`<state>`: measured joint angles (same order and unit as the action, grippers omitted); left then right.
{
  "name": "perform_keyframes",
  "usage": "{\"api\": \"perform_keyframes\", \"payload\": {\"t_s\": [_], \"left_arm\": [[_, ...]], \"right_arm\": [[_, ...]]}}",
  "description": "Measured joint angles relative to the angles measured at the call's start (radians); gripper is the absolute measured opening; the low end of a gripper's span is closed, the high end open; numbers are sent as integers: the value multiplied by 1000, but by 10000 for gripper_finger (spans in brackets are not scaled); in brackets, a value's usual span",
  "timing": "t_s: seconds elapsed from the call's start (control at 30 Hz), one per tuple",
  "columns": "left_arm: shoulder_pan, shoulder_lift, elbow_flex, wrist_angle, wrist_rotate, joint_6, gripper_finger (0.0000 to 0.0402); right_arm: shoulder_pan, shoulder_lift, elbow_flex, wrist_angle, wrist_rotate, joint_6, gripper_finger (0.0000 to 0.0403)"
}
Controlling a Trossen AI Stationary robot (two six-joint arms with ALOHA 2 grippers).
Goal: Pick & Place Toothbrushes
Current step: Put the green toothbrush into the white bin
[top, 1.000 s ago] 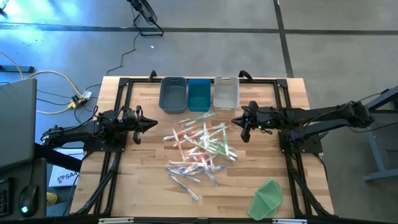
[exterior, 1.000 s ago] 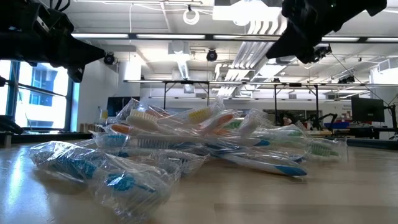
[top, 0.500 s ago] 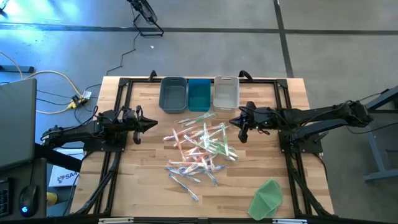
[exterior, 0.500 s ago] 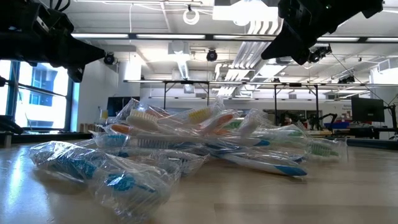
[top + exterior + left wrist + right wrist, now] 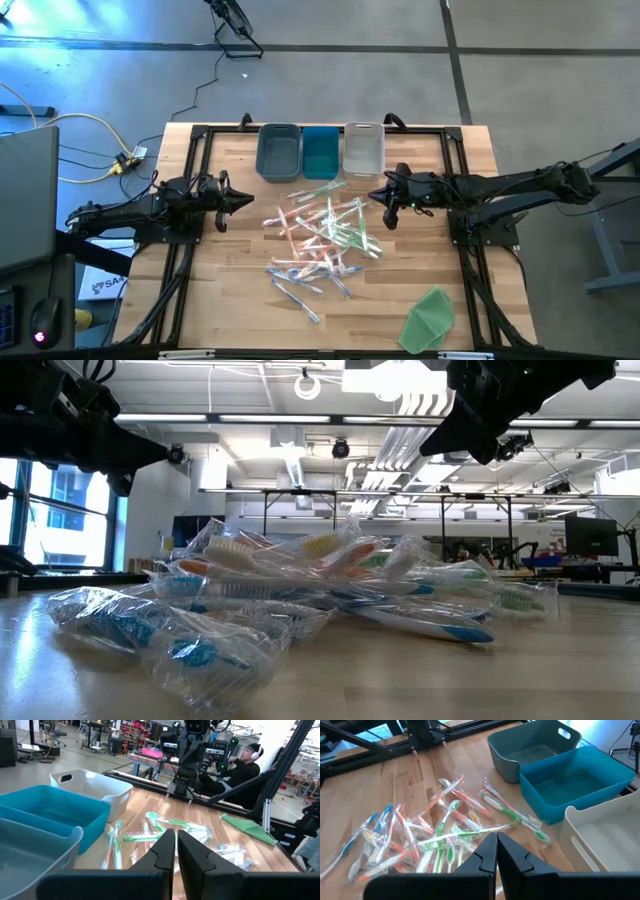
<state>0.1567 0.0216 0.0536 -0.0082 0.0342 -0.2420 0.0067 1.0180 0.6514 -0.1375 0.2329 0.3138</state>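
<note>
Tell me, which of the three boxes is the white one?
The white bin is the end one of the row, nearest the right arm's side. The teal bin sits in the middle, and the grey bin is at the other end.

A wooden bench [image 5: 230,300] carries a loose heap of wrapped toothbrushes [image 5: 322,240] at its middle. Three tubs stand side by side along its far edge: a grey tub [image 5: 279,153], a teal tub [image 5: 320,152] and a white tub [image 5: 364,148]. A green sheet [image 5: 429,318] lies near one front corner.
</note>
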Motion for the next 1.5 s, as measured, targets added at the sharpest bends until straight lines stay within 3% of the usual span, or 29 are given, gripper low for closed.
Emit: {"api": "perform_keyframes", "payload": {"t_s": [0.5, 0.77, 0.87, 1.13, 1.5], "left_arm": [[0, 0, 0, -2, 0, -3, 19], [0, 0, 0, -2, 0, -2, 19], [0, 0, 0, -1, -5, 5, 19], [0, 0, 0, -7, -4, 8, 19], [0, 0, 0, -25, -3, 8, 19]], "right_arm": [[0, 0, 0, 14, 0, 6, 3], [17, 2, 10, 8, -14, 137, 3], [46, 44, 59, 4, 14, 145, 3], [59, 225, 233, -203, 28, 201, 3], [17, 301, 238, -336, -78, 345, 3]]}}
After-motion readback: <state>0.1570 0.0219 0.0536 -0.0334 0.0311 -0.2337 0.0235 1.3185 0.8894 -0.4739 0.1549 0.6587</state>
